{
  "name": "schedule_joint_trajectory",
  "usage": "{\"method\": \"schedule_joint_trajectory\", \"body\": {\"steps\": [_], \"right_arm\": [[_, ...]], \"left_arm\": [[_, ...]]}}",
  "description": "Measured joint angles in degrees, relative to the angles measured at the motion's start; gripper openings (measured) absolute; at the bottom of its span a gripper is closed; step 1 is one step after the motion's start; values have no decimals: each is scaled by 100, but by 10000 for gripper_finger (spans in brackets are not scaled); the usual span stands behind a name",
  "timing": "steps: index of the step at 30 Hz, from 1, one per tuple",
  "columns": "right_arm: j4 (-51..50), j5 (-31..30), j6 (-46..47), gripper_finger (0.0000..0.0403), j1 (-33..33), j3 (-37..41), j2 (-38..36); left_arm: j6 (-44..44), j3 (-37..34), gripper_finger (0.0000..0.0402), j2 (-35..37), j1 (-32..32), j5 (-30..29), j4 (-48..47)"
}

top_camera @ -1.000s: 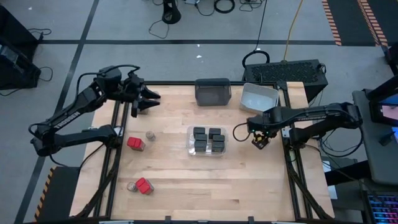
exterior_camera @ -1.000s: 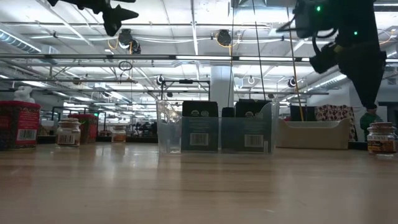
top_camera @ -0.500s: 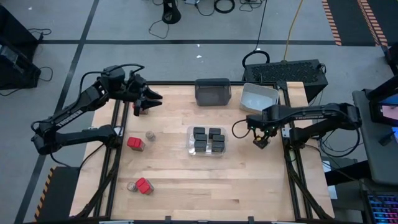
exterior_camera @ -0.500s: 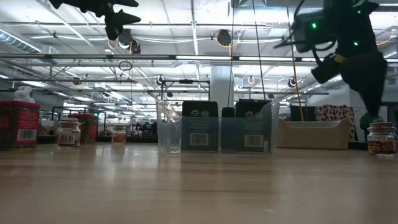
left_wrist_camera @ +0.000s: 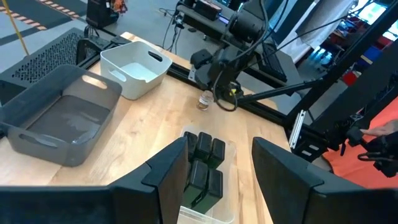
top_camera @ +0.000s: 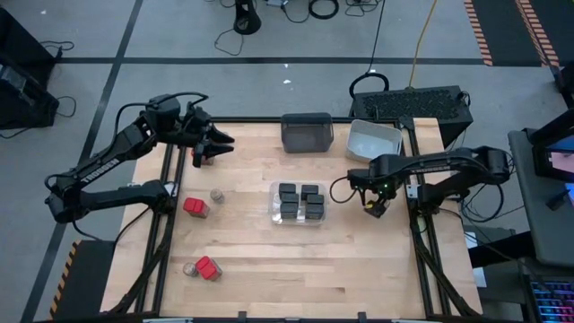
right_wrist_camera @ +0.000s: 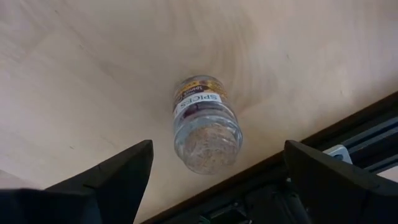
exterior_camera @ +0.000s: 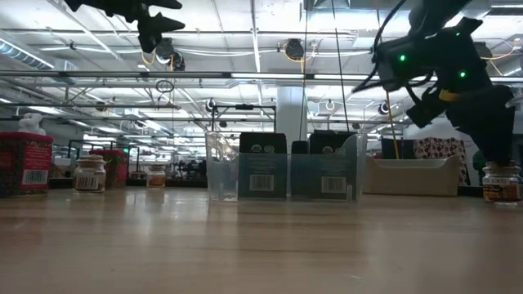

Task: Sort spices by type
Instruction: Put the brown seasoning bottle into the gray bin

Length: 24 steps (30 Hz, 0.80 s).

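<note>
While our right claw (top_camera: 374,207) hangs just over a small round jar (right_wrist_camera: 205,122) near the right edge of the desk (top_camera: 251,260), its fingers stand spread wide with the jar between them and untouched; the jar stands upright on the wood, on the right of the clear bin (top_camera: 300,204) and close to the black rail along the desk's edge. We take the clear bin as our landmark: it sits in the middle of the desk and holds the dark boxy containers (top_camera: 300,201), packed upright side by side. Behind the clear bin, toward the far edge, stand a dark grey bin (top_camera: 307,132) and, to its right, a light grey bin (top_camera: 374,139). To the left of the clear bin, well apart from it, we see a red-topped box (top_camera: 195,206) with another tan-lidded jar (top_camera: 216,195) just beside it. Nearer the front edge and also left of the clear bin, a second red-topped box (top_camera: 208,268) lies with a jar (top_camera: 189,268) touching or almost touching it. Our left claw (top_camera: 215,147) is raised above the far left corner of the desk, well away from the clear bin, its fingers (left_wrist_camera: 165,177) partly apart and holding nothing.
</note>
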State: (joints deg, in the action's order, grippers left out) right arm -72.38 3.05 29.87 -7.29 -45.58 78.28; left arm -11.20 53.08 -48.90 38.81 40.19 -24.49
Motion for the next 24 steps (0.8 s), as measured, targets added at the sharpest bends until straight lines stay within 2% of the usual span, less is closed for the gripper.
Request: {"method": "schedule_joint_trajectory", "body": {"steps": [12,18,24], "right_arm": [[158,183,-548,334,0,0,611],[118,257,-656,303,0,0,675],[7,297,-702,253,0,0,675]], "left_arm": [[7,0,184,0,0,1,-2],[107,0,184,0,0,3,-22],[111,0,184,0,0,3,-22]]}}
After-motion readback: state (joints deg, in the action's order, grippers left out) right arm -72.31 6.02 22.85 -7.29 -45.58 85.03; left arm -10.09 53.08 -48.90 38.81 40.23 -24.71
